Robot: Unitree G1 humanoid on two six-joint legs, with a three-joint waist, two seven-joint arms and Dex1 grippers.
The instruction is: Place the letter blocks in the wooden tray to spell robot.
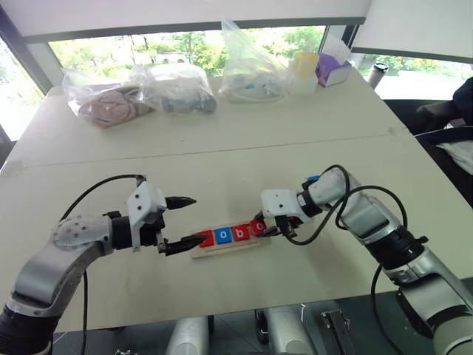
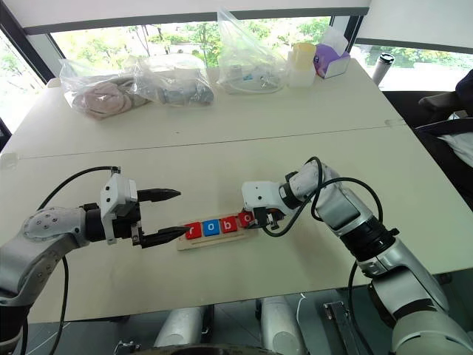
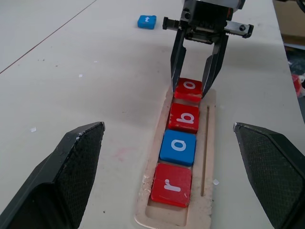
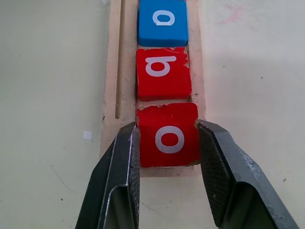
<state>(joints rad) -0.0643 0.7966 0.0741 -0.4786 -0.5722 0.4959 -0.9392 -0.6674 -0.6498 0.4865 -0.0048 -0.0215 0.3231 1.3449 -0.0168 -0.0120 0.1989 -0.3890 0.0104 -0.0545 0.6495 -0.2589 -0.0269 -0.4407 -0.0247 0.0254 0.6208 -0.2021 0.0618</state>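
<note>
The wooden tray lies near the table's front edge. In its groove, from left to right, sit a red "r" block, a blue "o" block and a red "b" block. At the tray's right end my right gripper is shut on a red "o" block, one finger on each side. Whether this block rests in the groove I cannot tell. A blue "t" block lies loose on the table beyond the tray. My left gripper stands open at the tray's left end, holding nothing.
Clear plastic bags of items, a yellowish cup and a purple box line the table's far side. A seam crosses the table's middle. The front edge runs on the near side of the tray.
</note>
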